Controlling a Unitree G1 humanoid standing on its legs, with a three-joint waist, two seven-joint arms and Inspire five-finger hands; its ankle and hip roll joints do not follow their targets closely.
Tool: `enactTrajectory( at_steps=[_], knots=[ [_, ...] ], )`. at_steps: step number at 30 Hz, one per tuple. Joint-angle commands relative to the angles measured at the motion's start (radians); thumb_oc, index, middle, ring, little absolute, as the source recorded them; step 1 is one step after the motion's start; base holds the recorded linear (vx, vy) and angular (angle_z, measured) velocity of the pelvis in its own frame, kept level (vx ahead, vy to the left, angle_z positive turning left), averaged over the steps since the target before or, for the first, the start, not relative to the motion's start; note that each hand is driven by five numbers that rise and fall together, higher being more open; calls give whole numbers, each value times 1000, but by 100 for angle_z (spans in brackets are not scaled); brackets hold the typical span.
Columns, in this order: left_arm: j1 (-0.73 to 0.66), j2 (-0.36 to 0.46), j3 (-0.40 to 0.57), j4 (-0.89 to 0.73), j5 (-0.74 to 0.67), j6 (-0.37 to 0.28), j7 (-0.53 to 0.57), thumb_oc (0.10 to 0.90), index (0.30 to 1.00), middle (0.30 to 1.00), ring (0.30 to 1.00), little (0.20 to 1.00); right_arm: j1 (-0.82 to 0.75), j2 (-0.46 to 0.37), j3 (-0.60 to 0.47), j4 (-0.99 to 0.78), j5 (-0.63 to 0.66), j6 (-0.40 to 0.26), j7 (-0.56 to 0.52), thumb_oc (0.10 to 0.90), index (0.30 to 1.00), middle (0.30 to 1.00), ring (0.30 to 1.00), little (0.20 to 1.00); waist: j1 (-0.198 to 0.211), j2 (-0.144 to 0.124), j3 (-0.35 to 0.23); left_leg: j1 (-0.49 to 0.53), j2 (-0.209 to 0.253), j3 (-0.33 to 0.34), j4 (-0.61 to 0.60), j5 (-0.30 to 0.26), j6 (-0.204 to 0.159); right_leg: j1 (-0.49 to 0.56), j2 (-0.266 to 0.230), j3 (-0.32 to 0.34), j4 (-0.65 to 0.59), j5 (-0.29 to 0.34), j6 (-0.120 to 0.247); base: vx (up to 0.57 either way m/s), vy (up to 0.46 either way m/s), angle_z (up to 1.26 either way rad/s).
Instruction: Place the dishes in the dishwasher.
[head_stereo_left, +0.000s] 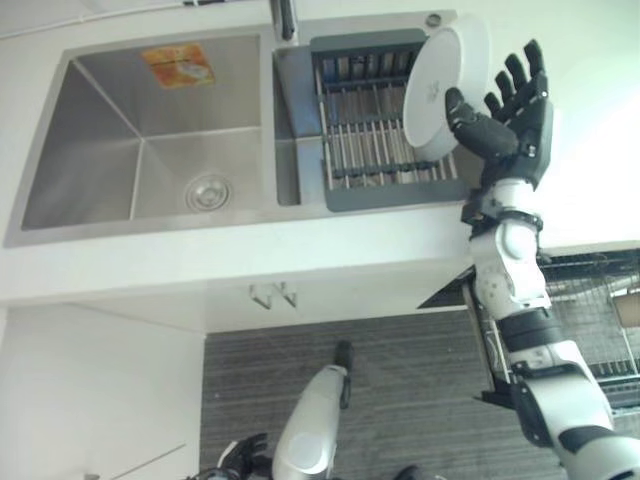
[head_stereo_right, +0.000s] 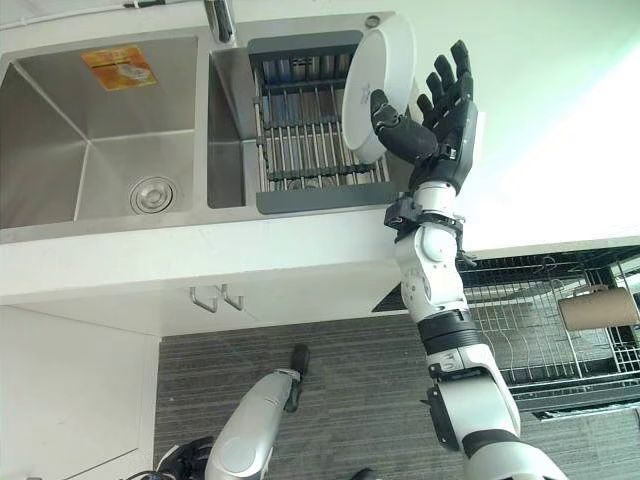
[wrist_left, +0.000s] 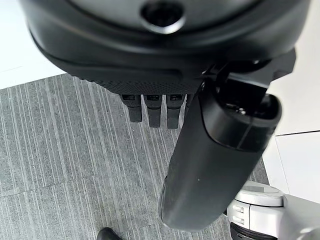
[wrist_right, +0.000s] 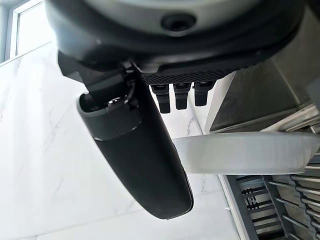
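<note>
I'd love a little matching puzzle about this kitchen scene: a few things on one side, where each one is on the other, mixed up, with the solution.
Things:
1. white plate
2. orange sticker
3. round drain
4. grey drying rack

Places:
A. on the far wall of the big sink basin
B. over the small sink basin
C. between the thumb and fingers of the right hand
D. in the floor of the big sink basin

Pairs: 1-C, 2-A, 3-D, 4-B
</note>
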Motion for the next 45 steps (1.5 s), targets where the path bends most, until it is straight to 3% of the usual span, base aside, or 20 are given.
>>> enactTrajectory(
  at_steps=[1, 6, 17, 18, 20, 26, 29, 39, 41, 43, 45],
  knots=[
    [37, 10, -55, -13, -1, 3, 5, 800, 900, 900, 900, 900, -75, -85, -14, -74, -17, -64, 16, 800, 900, 900, 900, 900, 3, 42, -18, 142, 25, -89, -60, -151, -65, -117, -9, 0, 34, 74, -42, 0, 0, 0],
    [35, 13, -52, -23, -3, 11, 5, 800, 900, 900, 900, 900, -72, -99, 2, -55, -23, 26, 79, 800, 900, 900, 900, 900, 0, 42, -11, 145, 24, -91, -60, -151, -64, -118, -9, -1, 34, 78, -42, 0, 0, 0],
    [37, 22, -45, -24, -10, 19, -3, 800, 900, 900, 900, 900, -86, -124, 29, -32, -4, 75, 150, 800, 900, 900, 900, 900, 1, 35, -8, 147, 27, -94, -60, -152, -65, -119, -5, -4, 34, 81, -42, 0, 0, 1],
    [35, 22, -44, -22, -11, 20, -3, 800, 900, 900, 900, 900, -87, -124, 31, -30, -7, 78, 151, 576, 564, 564, 564, 564, 0, 35, -8, 148, 27, -95, -60, -153, -65, -120, -5, -4, 34, 81, -42, 0, 0, 0],
    [37, 25, -42, -27, -10, 23, -4, 800, 900, 900, 900, 900, -86, -128, 36, -29, -13, 88, 150, 400, 300, 300, 300, 300, 2, 34, -7, 148, 27, -96, -60, -153, -65, -119, -5, -5, 34, 82, -42, 0, 0, 0],
    [35, 28, -40, -34, -10, 26, -4, 800, 900, 900, 900, 900, -85, -140, 38, -9, -30, 103, 105, 400, 300, 300, 300, 300, 1, 32, -4, 149, 26, -96, -60, -155, -63, -122, -3, -6, 34, 87, -42, 0, 0, 0],
    [39, 24, -42, -33, -11, 23, -2, 800, 900, 900, 900, 900, -92, -157, 38, 10, -168, 72, 8, 400, 300, 300, 300, 300, 2, 33, -5, 152, 25, -96, -60, -158, -61, -122, -3, -6, 34, 87, -42, -4, 1, 1],
    [36, 18, -40, -24, -35, 22, -9, 800, 900, 900, 900, 900, -108, -197, 60, 61, -255, 100, -158, 400, 300, 300, 300, 300, 7, 33, -8, 154, 22, -100, -60, -162, -60, -122, -1, -5, 34, 89, -41, 0, 0, 0],
    [40, 12, -41, -16, -23, 6, -1, 800, 900, 900, 900, 900, -116, -196, 67, 54, -247, 29, -192, 400, 300, 300, 300, 300, 10, 34, -8, 154, 21, -100, -60, -161, -60, -123, -1, -4, 34, 90, -42, -20, -8, 3],
    [36, 4, -41, -1, -13, -6, 7, 800, 900, 900, 900, 900, -117, -163, 51, -27, -298, -148, -284, 400, 300, 300, 300, 300, 9, 33, -17, 156, 21, -94, -60, -165, -58, -120, -3, -7, 34, 88, -41, -58, -41, 11],
    [36, 4, -29, -2, -4, 0, 7, 800, 900, 900, 900, 900, -102, -137, 36, -122, -420, -150, -369, 400, 300, 300, 300, 300, 5, 30, -30, 165, 23, -86, -60, -174, -55, -113, -4, -9, 34, 85, -39, -71, -60, 4]
  ],
)
